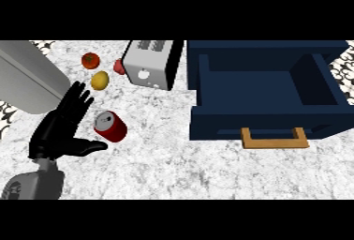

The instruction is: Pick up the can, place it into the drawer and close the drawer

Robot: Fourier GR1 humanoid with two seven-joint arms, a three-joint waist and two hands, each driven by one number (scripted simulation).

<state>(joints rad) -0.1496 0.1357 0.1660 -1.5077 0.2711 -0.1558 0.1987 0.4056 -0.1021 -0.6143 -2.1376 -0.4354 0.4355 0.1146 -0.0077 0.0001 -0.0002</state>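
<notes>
Closest to the viewer, a grey forearm (31,185) comes in at the table's near left corner and ends in the black left robot hand (59,133), which is spread apart: its fingers (77,98) point straight toward the far edge and its thumb (93,146) sticks out to the right, clamped on nothing. Beneath everything spreads the speckled white and grey table (173,164), the biggest thing in sight. Next in size is the dark blue drawer (262,126) toward the far right corner, pulled open so its inside shows, with a tan wooden handle (274,144) on the front panel that faces the near edge. Along the left edge a large plain grey block (27,79) runs slantwise toward the far left corner. By the middle of the far edge, just left of the drawer, stands a silver toaster (149,65) with dark slots on top and a round knob on its side. The red can (110,126) stands upright on the table's left half, well apart from the drawer, its silver top facing up; it sits in the gap between the fingers and the thumb, just beside the palm, and contact cannot be told. Farther back, between the grey block and the toaster, lie a yellow lemon (100,80) and a red tomato (91,60), and a small red thing (119,67) peeks out against the toaster's left side.
</notes>
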